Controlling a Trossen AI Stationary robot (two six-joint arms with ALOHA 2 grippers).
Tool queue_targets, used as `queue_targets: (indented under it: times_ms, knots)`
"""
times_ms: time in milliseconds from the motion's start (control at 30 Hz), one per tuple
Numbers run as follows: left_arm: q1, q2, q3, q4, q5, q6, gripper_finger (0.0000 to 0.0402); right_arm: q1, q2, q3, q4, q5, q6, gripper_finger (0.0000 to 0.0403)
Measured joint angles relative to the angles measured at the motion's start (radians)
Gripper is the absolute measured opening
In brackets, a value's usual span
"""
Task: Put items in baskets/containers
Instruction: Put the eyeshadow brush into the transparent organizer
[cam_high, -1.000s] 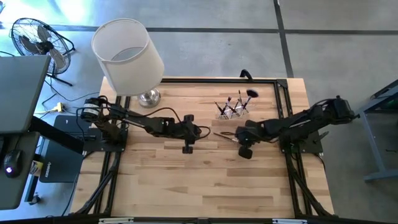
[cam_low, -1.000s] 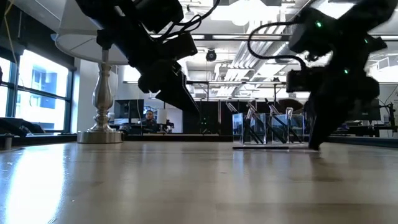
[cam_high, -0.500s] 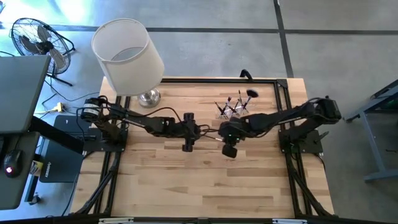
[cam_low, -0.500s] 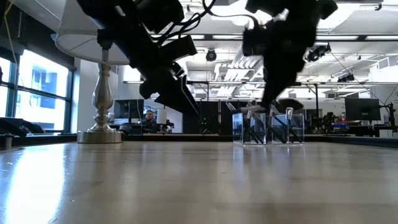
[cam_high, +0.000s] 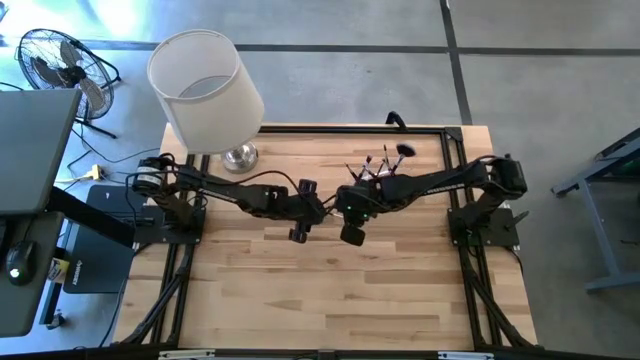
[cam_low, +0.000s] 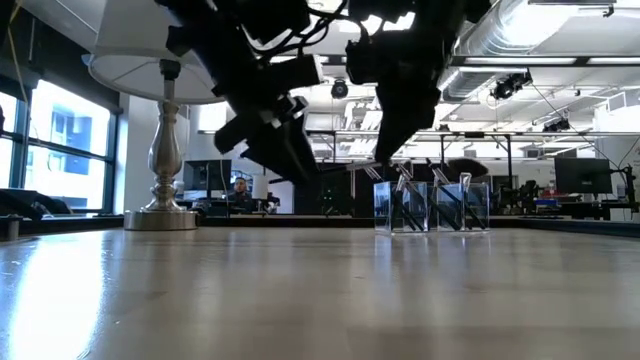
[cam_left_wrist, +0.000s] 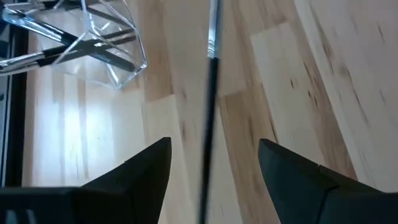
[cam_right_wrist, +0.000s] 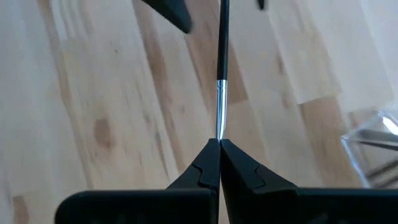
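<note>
Open left pincer (cam_left_wrist: 214, 171) astride a thin brush (cam_left_wrist: 209, 99) — clear holder (cam_left_wrist: 93, 43) beyond, on wood.

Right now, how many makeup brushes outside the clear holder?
1: a slim dark-handled brush, silver ferrule, pinched in the shut jaws of the right gripper, between the open jaws of the left gripper. Arms may hide others.

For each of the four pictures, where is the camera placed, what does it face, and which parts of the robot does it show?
High view: above, looking straight down on the table; both arms meet mid-table.
Low view: at tabletop height, facing the room; lamp, clear holder, arms overhead.
Left wrist view: over the open left gripper; a brush lies between the fingers.
Right wrist view: over the shut right gripper, pinching that brush's silver ferrule.
Shared: both wrist views show the same brush and the holder.
</note>
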Motion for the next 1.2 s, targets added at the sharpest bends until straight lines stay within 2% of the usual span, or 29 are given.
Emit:
queue_targets:
  times_ms: [133, 233, 533, 700, 833, 1200]
  knots:
    - [0.000, 0.014, 0.000, -0.007, 0.000, 0.012, 0.0233, -0.008, -0.002, 0.025, -0.014, 0.005, -0.018, 0.0000]
    - [0.000, 0.014, 0.001, -0.001, 0.000, 0.039, 0.0211, -0.009, -0.004, 0.036, -0.021, 0.009, -0.021, 0.0000]
    - [0.000, 0.014, 0.023, -0.014, 0.008, 0.055, 0.0090, -0.020, -0.002, 0.039, -0.066, -0.028, -0.021, 0.0000]
    - [0.001, 0.052, 0.077, -0.073, 0.063, 0.027, 0.0014, -0.019, -0.002, 0.039, -0.054, -0.042, -0.018, 0.0000]
    - [0.000, 0.070, 0.108, -0.148, 0.086, -0.036, 0.0014, -0.019, -0.004, 0.039, -0.035, -0.044, -0.008, 0.0000]
    - [-0.002, 0.099, 0.122, -0.184, 0.111, -0.140, 0.0004, -0.022, -0.082, 0.036, -0.009, 0.030, 0.010, 0.0001]
